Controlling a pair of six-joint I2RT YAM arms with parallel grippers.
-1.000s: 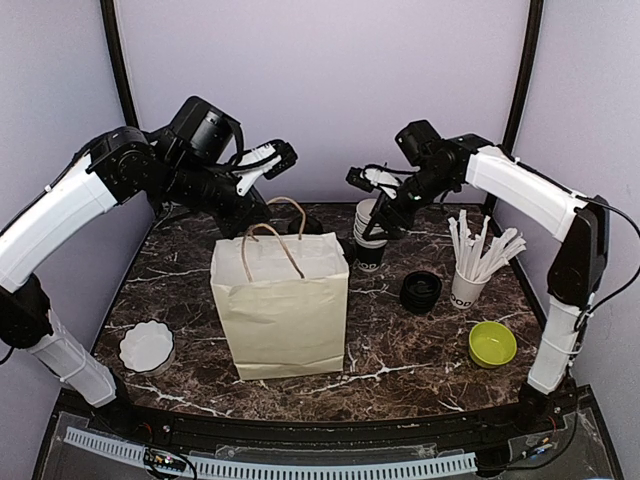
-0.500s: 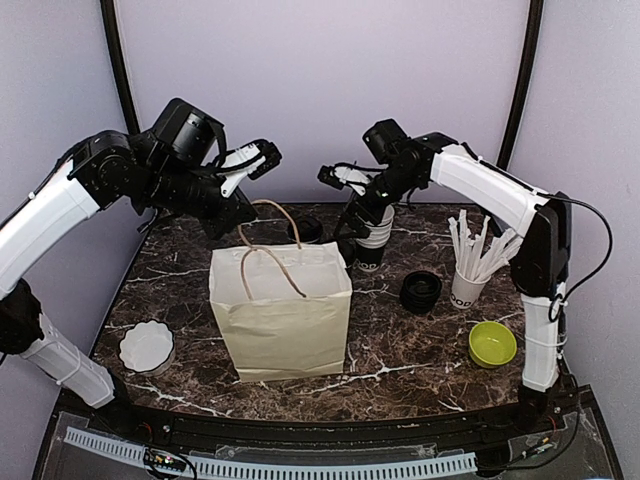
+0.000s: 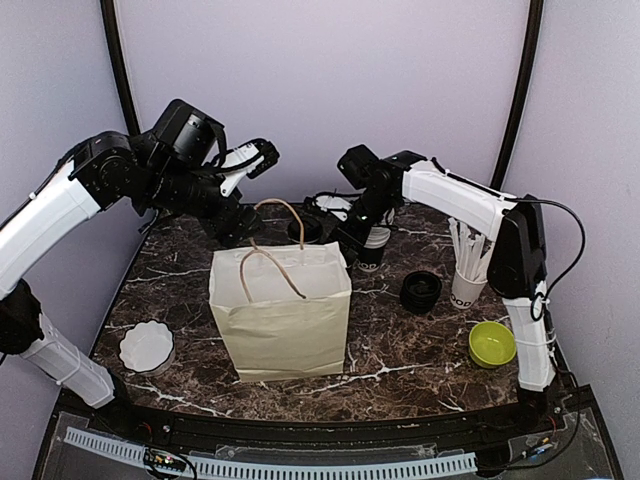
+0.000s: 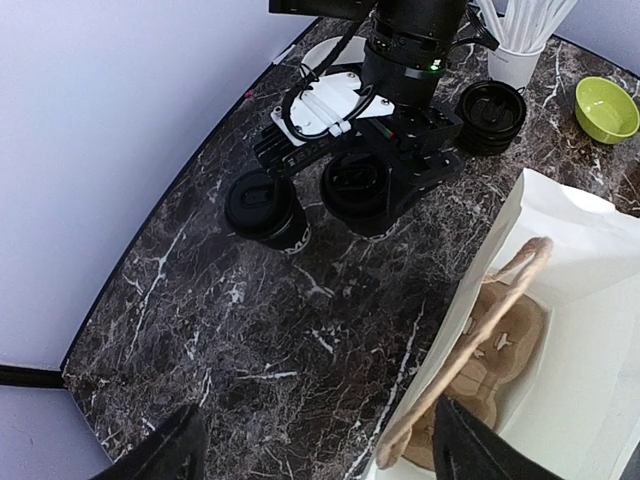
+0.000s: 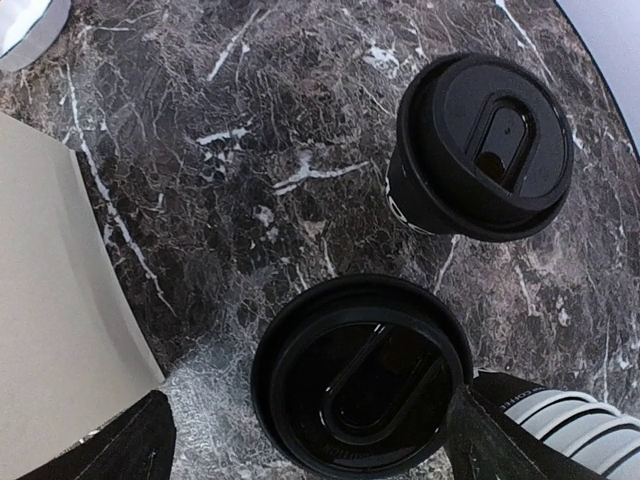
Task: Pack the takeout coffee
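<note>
Two takeout coffee cups with black lids stand behind the paper bag (image 3: 280, 310). In the right wrist view, one lidded cup (image 5: 360, 375) sits directly below my open right gripper (image 5: 310, 440), between its fingers; the other cup (image 5: 485, 145) stands apart, farther back. The left wrist view shows the same pair, the free cup (image 4: 263, 205) and the cup (image 4: 355, 185) under the right gripper. My left gripper (image 4: 320, 455) hangs open and empty above the bag's back rim, one finger (image 4: 470, 445) over the opening. A cardboard carrier (image 4: 510, 350) lies inside the bag.
A stack of unlidded cups (image 3: 376, 238) stands just right of the right gripper (image 3: 340, 228). Spare black lids (image 3: 421, 291), a cup of white sticks (image 3: 470, 265) and a green bowl (image 3: 492, 343) are on the right. A white bowl (image 3: 147, 345) sits front left.
My right gripper has swung left and down over the lidded cup behind the bag. The left gripper's jaws have opened and it has shifted slightly left.
</note>
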